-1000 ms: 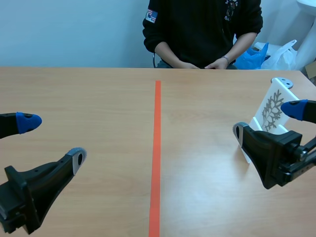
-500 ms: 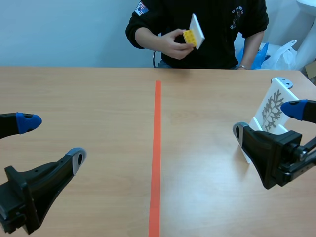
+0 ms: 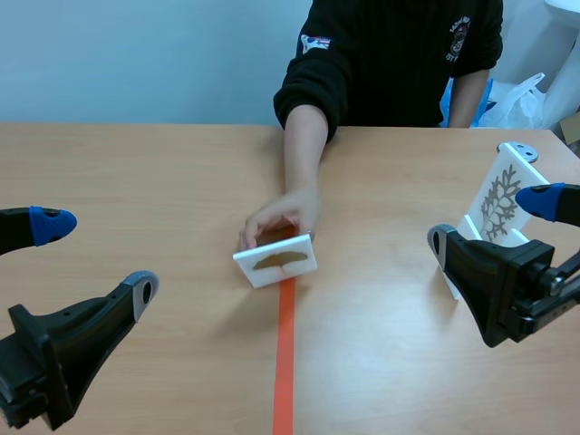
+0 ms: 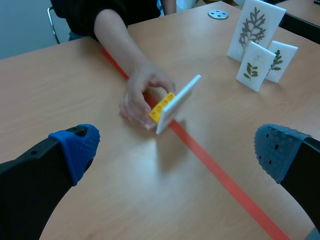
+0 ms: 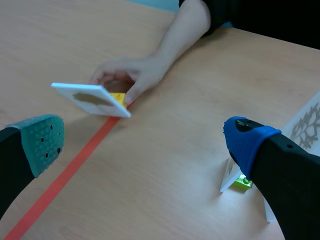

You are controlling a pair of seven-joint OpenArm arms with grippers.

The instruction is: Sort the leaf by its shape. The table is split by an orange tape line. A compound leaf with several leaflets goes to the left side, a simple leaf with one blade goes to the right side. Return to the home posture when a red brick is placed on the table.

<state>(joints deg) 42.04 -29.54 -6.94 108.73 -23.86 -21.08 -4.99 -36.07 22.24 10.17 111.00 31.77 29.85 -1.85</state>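
Wooden counter with a pale blue wall behind, split down the middle by orange tape. At the far side, a person in a black top, one arm stretched out over the counter. Behind the far right corner, a blue bag and a white bag, can't tell what's in them.

White leaf card sitting right on the tape about mid-counter, tilted back on a yellow brick base, with the person's fingers on its far edge. Brownish leaf on it, looks like one wide blade but hard to say for sure.

Three more cards standing over on the right side: a tall card with a branching leaf, then a small card and another small one close by it. Round grey disc beyond them.

Robot's left hand low on the left side, spread wide, nothing in it, well apart from the leaf card. Robot's right hand low on the right, also wide and holding nothing, just beside the standing cards.
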